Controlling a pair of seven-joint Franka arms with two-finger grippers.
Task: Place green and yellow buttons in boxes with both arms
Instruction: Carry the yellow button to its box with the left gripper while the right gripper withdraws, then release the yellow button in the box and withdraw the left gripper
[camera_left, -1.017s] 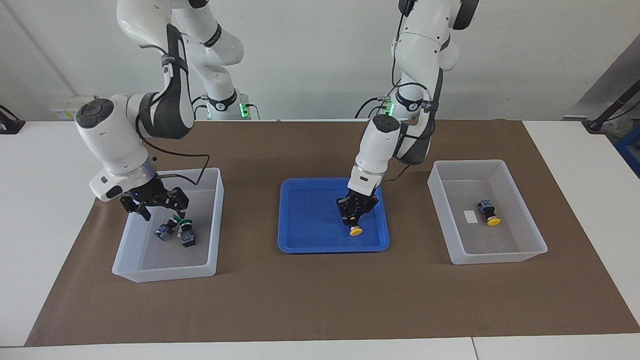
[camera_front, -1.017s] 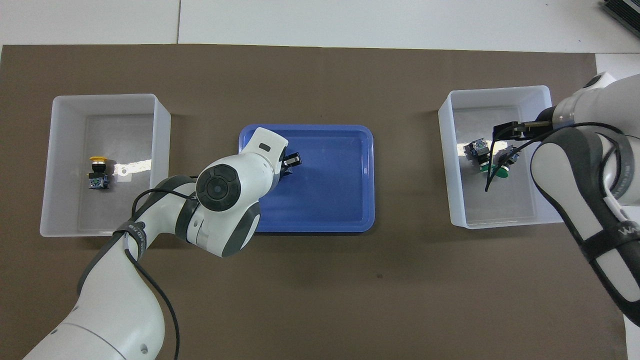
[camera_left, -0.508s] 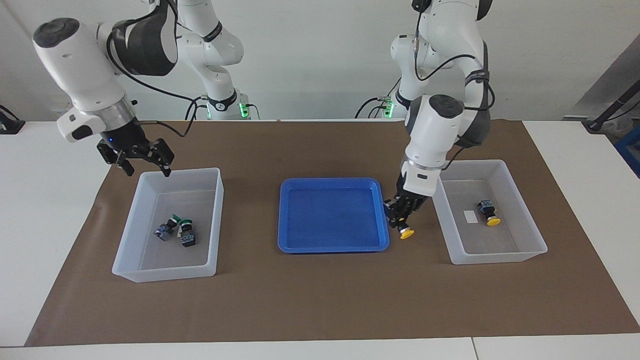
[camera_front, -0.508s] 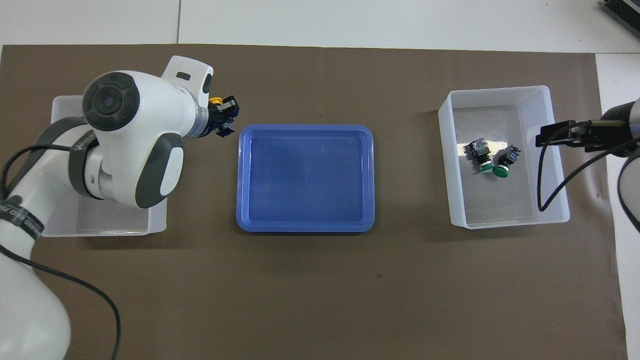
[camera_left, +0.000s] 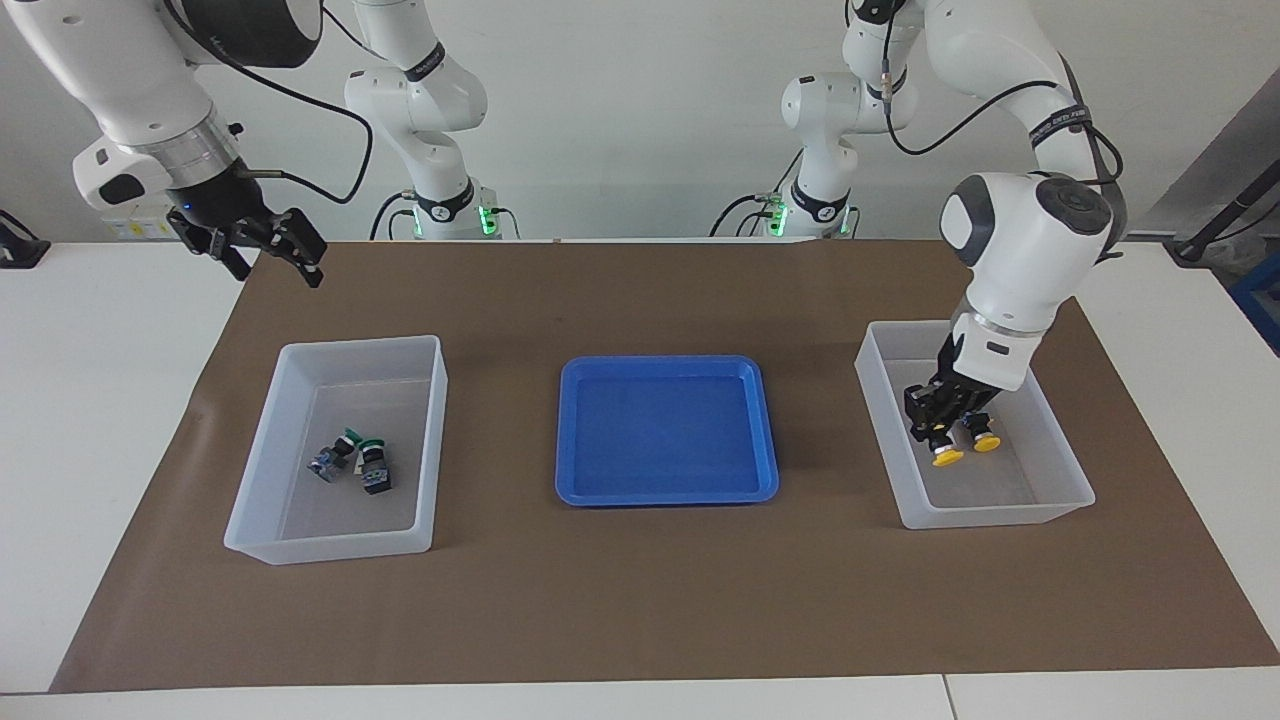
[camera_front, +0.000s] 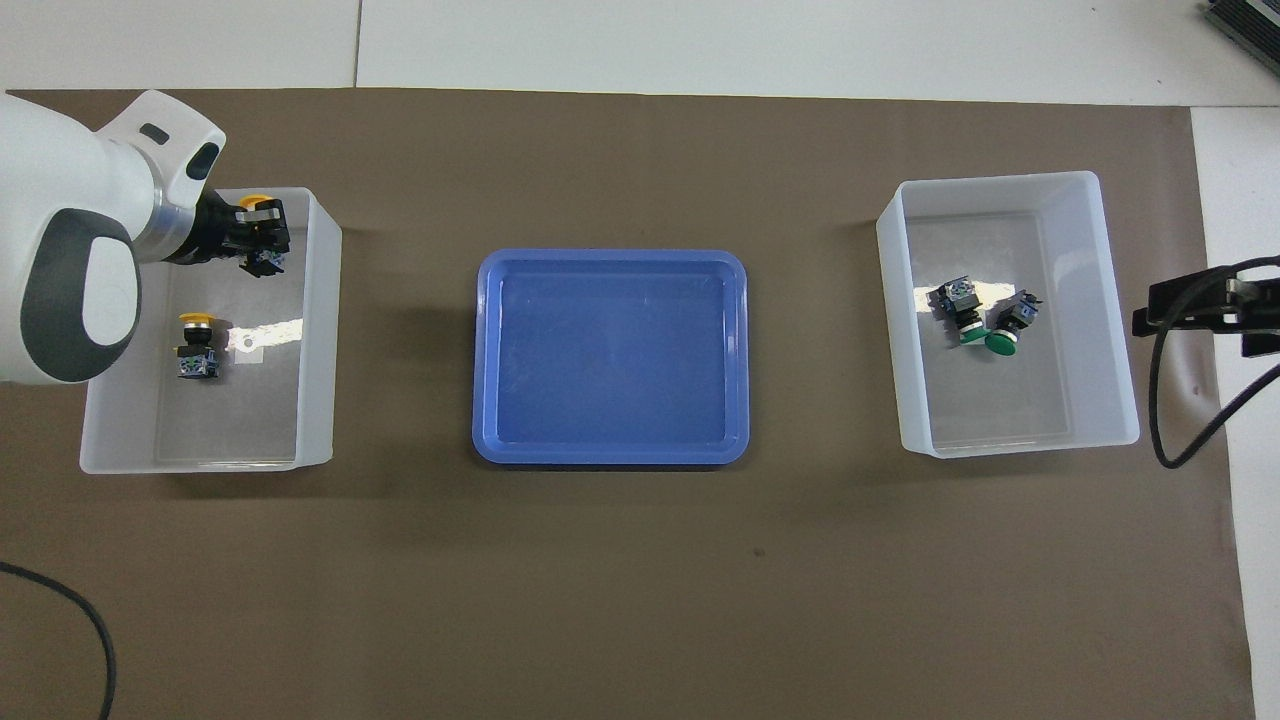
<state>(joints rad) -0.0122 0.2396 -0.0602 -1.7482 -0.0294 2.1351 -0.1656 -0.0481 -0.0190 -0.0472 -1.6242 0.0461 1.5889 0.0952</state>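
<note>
My left gripper (camera_left: 945, 425) (camera_front: 255, 228) is shut on a yellow button (camera_left: 945, 457) (camera_front: 257, 203), held cap down above the box (camera_left: 1000, 518) (camera_front: 320, 330) at the left arm's end of the table. A second yellow button (camera_left: 986, 441) (camera_front: 197, 340) lies on that box's floor beside a small white label. Two green buttons (camera_left: 352, 462) (camera_front: 985, 322) lie together in the other box (camera_left: 340, 345) (camera_front: 1000, 182), at the right arm's end. My right gripper (camera_left: 277, 265) (camera_front: 1190, 315) hangs open and holds nothing, up over the mat's edge beside that box.
A shallow blue tray (camera_left: 665, 430) (camera_front: 610, 355) with nothing in it sits between the two boxes. Everything stands on a brown mat (camera_left: 640, 590) over a white table.
My left gripper has carried the yellow button from the blue tray over to the box at its end. My right gripper has risen out of the green-button box and drawn back toward the robots.
</note>
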